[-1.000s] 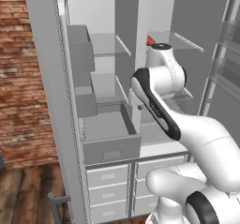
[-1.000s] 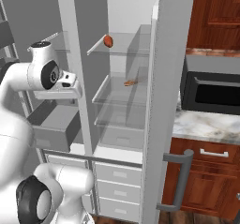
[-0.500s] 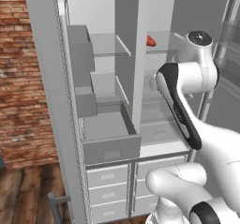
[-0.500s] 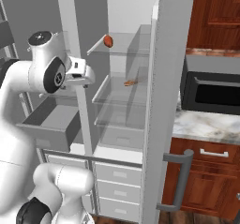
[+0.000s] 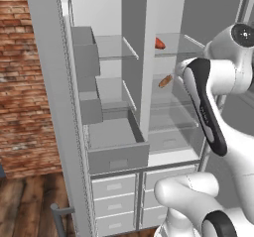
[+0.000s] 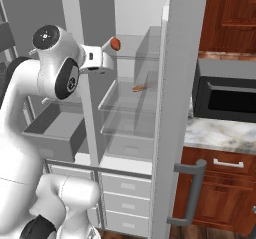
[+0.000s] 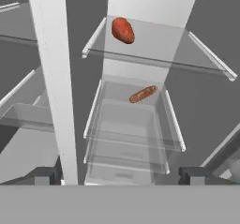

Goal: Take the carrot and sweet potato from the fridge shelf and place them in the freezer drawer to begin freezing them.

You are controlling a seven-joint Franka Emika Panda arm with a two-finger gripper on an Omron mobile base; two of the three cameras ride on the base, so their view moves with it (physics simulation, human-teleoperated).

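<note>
Hand view: the gripper (image 7: 120, 175) has its two dark blocky fingertips (image 7: 41, 176) spread wide at 6 o'clock, grasping nothing. At 12 o'clock the sweet potato (image 7: 123, 30), a smooth rounded red-orange lump, lies on the thin translucent glass fridge shelf (image 7: 159, 59), while a brownish-orange elongated piece (image 7: 143, 94) rests on the glass slab beneath. In the left base view the freezer drawer (image 5: 115, 142), a plain grey box-like bin, stands pulled out between 6 and 7 o'clock.

There are no words to read here; just some small lettering, too blurred to read surely, along the arm's black panel.
</note>
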